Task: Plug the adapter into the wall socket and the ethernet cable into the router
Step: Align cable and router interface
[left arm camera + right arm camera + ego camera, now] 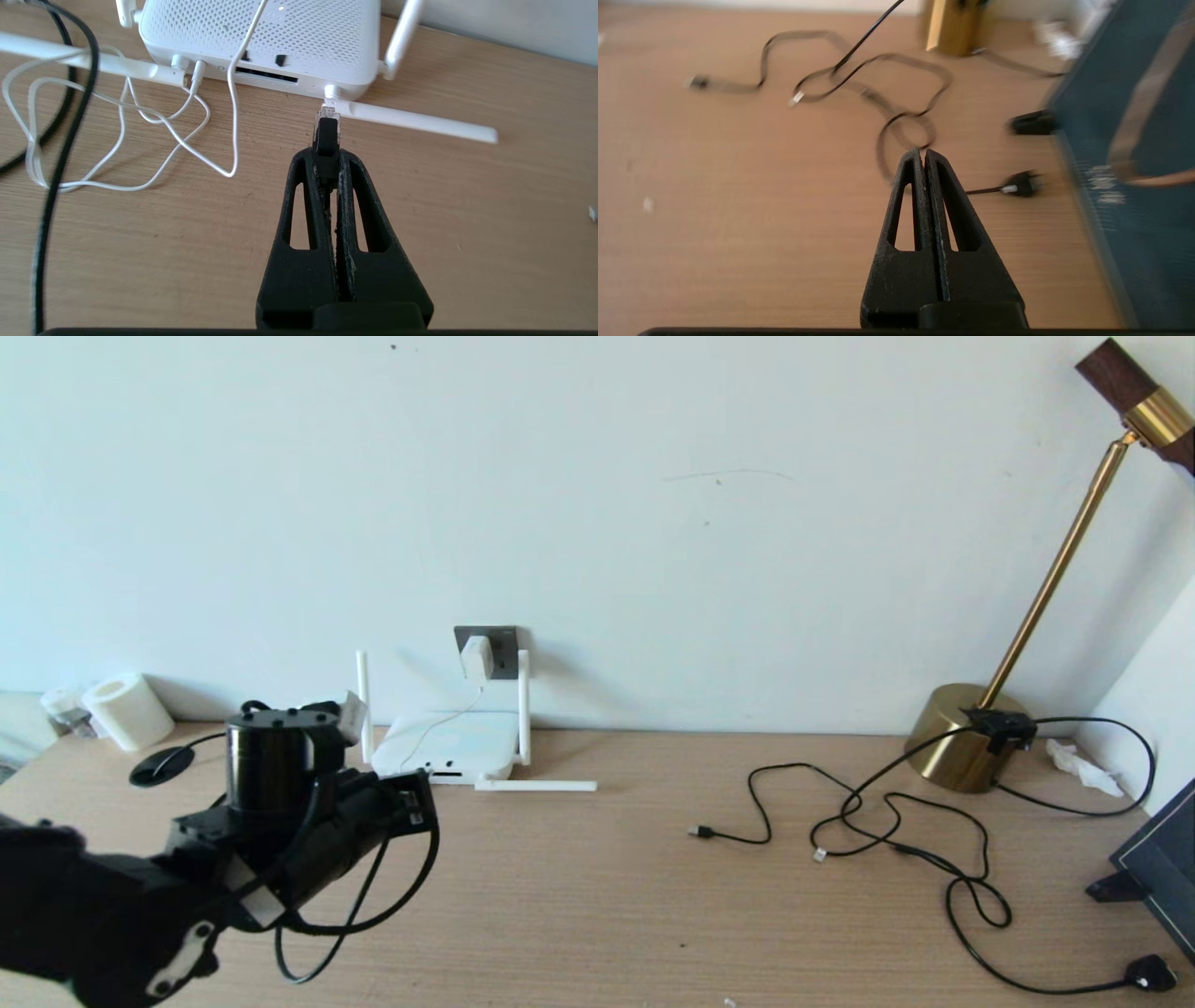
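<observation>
The white adapter [476, 656] sits in the dark grey wall socket [502, 644], and its thin white cord [140, 116] runs down to the router [448, 745]. My left gripper [327, 156] is shut on the ethernet cable's black plug [327, 130]. The plug's clear tip points at the router's [261, 42] front edge, just short of it, beside a flat antenna's base and off to one side of the dark port slot [266, 76]. The ethernet cable [373, 915] loops under my left arm. My right gripper [923, 154] is shut on nothing, above bare table at the right.
Two router antennas lie flat on the table. Thin black cables [896, 821] sprawl at the right beside a gold lamp base [966, 737], ending in a black mains plug [1150, 973]. A dark panel [1167, 868] stands at the right edge. A paper roll [126, 709] sits far left.
</observation>
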Available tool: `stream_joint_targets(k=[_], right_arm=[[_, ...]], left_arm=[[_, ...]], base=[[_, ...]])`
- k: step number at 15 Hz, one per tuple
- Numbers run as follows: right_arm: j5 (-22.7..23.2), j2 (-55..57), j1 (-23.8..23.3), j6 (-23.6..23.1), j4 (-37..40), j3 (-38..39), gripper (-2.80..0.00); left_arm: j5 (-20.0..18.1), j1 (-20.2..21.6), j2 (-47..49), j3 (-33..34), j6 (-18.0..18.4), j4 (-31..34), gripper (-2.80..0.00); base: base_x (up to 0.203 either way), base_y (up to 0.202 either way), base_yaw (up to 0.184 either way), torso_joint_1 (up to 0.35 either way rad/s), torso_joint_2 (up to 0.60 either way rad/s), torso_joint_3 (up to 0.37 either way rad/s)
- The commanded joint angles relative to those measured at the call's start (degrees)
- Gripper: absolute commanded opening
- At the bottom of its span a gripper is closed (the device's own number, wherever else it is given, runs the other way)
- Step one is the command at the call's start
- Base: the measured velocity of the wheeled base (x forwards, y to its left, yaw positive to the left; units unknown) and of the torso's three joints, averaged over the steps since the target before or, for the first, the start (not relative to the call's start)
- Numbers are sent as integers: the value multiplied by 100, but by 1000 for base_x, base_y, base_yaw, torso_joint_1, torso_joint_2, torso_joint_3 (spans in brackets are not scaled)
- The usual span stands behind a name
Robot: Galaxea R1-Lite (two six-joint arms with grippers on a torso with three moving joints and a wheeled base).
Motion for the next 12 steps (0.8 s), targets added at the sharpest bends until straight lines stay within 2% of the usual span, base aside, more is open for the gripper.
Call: stream_joint_targets(k=[1,3,6,7,8,10,12], right_arm=[[297,-163,-68,-53,-633,835,-280],[836,-163,-92,61,-1473,1328,-280],[744,-163,-95,9,-1437,1320,-280],[560,-163,-95,-48,-1430,1328,-280],[603,-136,-68,-94,-1258,1285,-280],[1154,173,366,-68,-614,1066,-280],[1403,317,875,67,-480,1000,-280]], left_arm=[[48,9,846,-22,-88,-476,-280],[69,2,1016,-33,-155,-575,-280],[185,-8,1350,-65,-163,-792,-280],[269,1,1537,-64,-161,-1059,-280],[324,26,1710,-36,-145,-1430,-280],[391,44,1947,23,-120,-1775,-280],[418,36,1965,126,-133,-1811,-280]], base=[[0,0,0,0,0,0],[0,0,0,0,0,0],[0,0,0,0,0,0],[0,0,0,0,0,0],[0,0,0,0,0,0],[0,0,0,0,0,0],[0,0,0,0,0,0]])
